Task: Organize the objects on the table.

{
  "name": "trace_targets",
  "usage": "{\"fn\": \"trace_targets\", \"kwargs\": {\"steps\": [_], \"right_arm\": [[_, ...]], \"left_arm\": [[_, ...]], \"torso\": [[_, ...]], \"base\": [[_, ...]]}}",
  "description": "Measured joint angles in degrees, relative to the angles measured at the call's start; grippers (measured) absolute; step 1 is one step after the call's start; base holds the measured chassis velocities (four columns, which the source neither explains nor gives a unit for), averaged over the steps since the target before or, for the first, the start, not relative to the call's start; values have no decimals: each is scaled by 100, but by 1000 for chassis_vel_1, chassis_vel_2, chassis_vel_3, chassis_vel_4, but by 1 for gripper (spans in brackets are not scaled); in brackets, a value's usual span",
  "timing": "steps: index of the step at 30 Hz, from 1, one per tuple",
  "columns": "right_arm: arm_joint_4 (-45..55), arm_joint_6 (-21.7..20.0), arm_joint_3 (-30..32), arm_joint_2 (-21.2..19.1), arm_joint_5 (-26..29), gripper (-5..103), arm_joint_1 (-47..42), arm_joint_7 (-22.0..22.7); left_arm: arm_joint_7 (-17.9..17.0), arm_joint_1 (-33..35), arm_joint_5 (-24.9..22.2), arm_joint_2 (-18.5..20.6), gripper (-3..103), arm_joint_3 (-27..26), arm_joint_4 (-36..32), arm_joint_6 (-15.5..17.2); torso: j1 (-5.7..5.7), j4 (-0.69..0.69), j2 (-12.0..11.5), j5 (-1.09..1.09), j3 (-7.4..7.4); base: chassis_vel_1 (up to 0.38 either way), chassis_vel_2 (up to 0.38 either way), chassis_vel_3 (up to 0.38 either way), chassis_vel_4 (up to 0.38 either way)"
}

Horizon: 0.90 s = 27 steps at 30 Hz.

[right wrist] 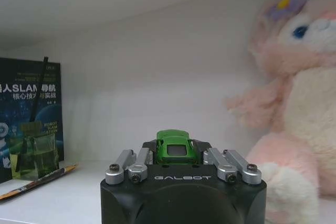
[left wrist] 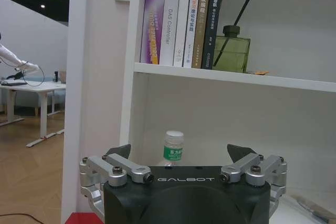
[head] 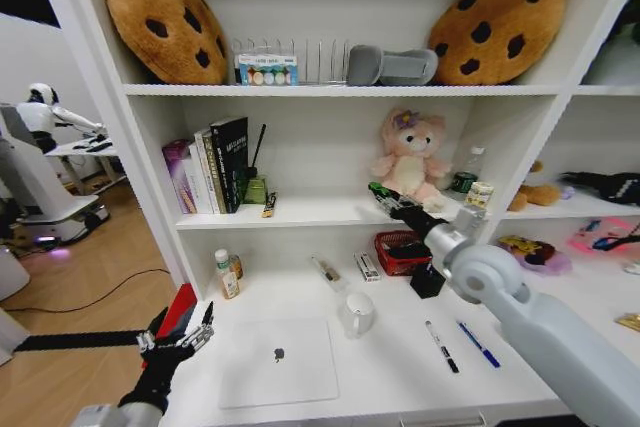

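Note:
My right gripper reaches onto the middle shelf, just left of the pink plush rabbit. It is shut on the tiny green toy car, which sits between its fingers above the shelf board. My left gripper hangs open and empty by the table's front left corner, facing a small white-capped bottle. On the table lie the closed silver laptop, a black pen and a blue pen.
A white mug, a red basket and a black box stand behind the laptop. The shelf holds books, a green diffuser bottle and a pencil. Cookie cushions sit on top.

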Motion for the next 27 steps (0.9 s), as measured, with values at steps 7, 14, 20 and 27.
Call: {"fn": "trace_targets", "kwargs": {"steps": [7, 14, 20, 27], "right_arm": [[-732, -5, -953, 398, -195, 36, 671, -18], [-1009, 9, -1503, 572, -325, 36, 1047, -22], [-969, -56, -1516, 534, -312, 42, 1077, -7], [-833, -110, -1317, 446, -259, 70, 967, 10]], "left_arm": [[0, -4, 6, -59, 100, -25, -1, -3], [1, -37, 19, -99, 100, 1, 0, -14], [6, -51, 9, -63, 100, 9, 0, -18], [7, -94, 14, -63, 100, 90, 0, -18]], "torso": [[0, -2, 0, 1, 0], [0, -3, 1, 0, -2], [0, -1, 1, 2, -1], [0, -3, 0, 4, 0]], "base": [[0, 0, 0, 0], [0, 0, 0, 0], [0, 0, 0, 0], [0, 0, 0, 0]]}}
